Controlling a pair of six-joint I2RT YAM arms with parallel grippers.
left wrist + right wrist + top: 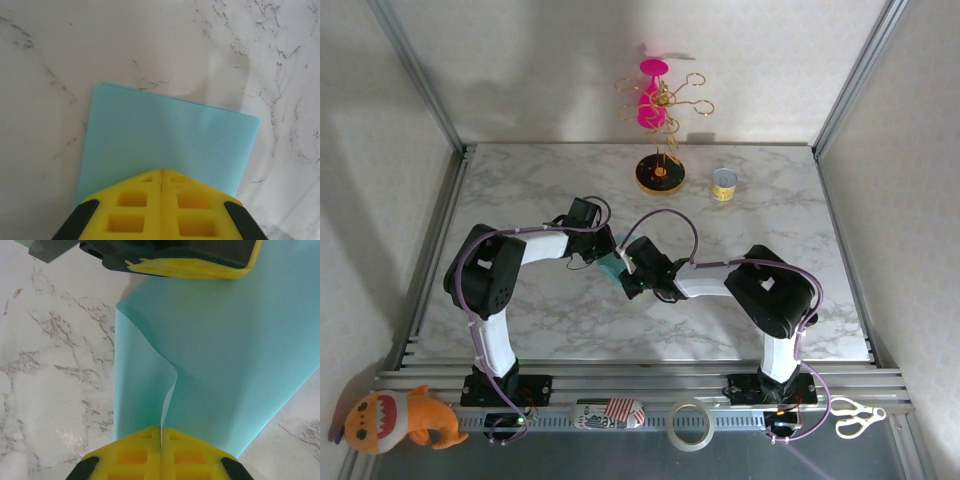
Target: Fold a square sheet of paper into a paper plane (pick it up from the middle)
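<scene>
The square sheet of paper [611,268] is teal-blue and lies on the marble table between the two arms. In the left wrist view the sheet [170,135] lies flat, and my left gripper [161,172] rests on it with its yellow fingers shut and nothing between them. In the right wrist view a flap of the sheet [225,355] curls up from a flat layer. My right gripper [161,429] is shut on that flap's edge. The left gripper's fingers [190,267] sit on the far side of the sheet. From above, the left gripper [605,248] and the right gripper [626,280] nearly touch.
A round black-and-yellow stand base [660,175] with a pink and gold ornament [655,95] stands at the back, with a small yellow-labelled can beside it. On the front rail lie a plush toy [395,420], a tape ring [689,425] and scissors [857,417].
</scene>
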